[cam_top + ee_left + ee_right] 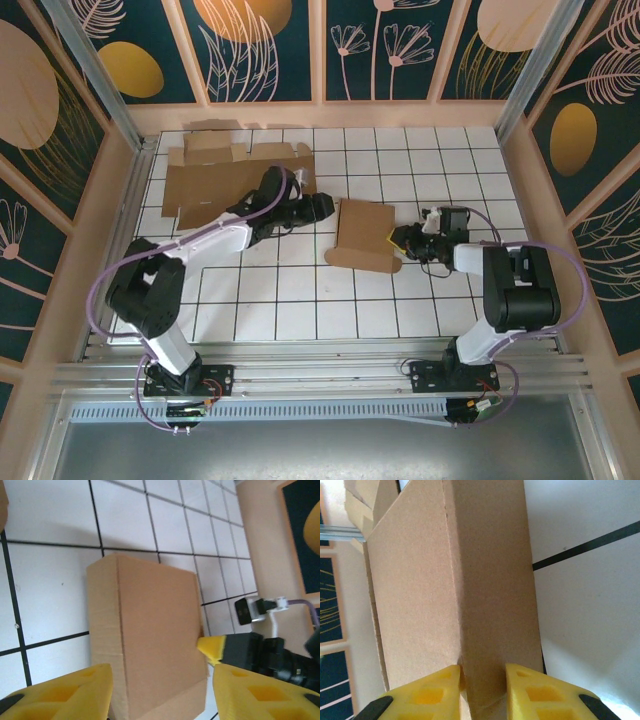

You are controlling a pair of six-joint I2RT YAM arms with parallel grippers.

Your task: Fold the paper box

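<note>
Paper box (365,232) lies flat, long axis near-to-far

Nothing to read from here: the paper box (364,233) is plain brown, the wall panels (250,45) carry only leaf patterns

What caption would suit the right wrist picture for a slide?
Right tool pinching a folded edge of the cardboard box on the white tiled table.

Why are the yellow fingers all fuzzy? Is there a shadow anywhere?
Left wrist view: left fingers sit near the lens, so they blur; paper box looks sharper. Right wrist view: right fingers fuzzy too, soft shadow on the table.
</note>
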